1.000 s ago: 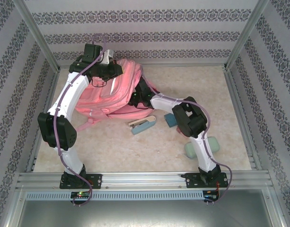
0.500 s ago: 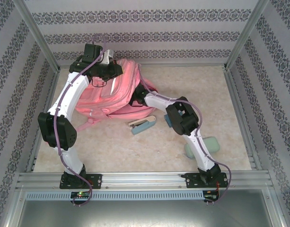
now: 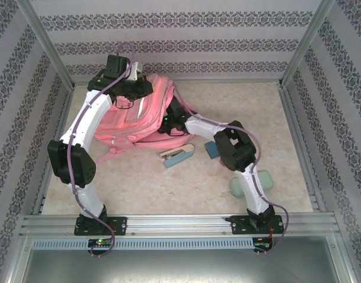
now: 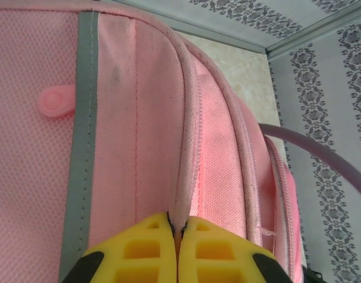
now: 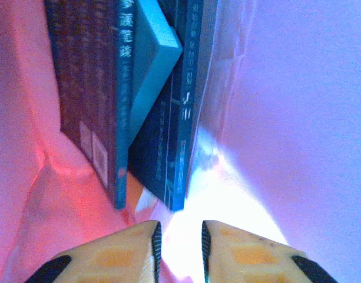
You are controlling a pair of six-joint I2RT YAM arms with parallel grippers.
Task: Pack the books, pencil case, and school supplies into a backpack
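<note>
**Books inside the pink backpack**

On my right wrist feed the books (image 5: 139, 100) stand side by side inside the backpack (image 3: 139, 127), which lies toward the back of the table (image 3: 257, 112), just left of centre. My right gripper (image 5: 179, 239) sits just short of them, fingers slightly parted and empty. My left gripper (image 4: 177, 230) pinches the bag's edge piping. A teal pad (image 3: 209, 148) lies nearby.

A: From above, what does the backpack (image 3: 118, 127) swallow?
B: The right gripper's (image 5: 179, 239) fingertips. The right arm (image 3: 242, 156) also covers part of the teal pad (image 3: 210, 150).
A: And the books (image 5: 148, 112)?
B: Cut off at the top edge; the large print on the left spine is sharp enough to read.
</note>
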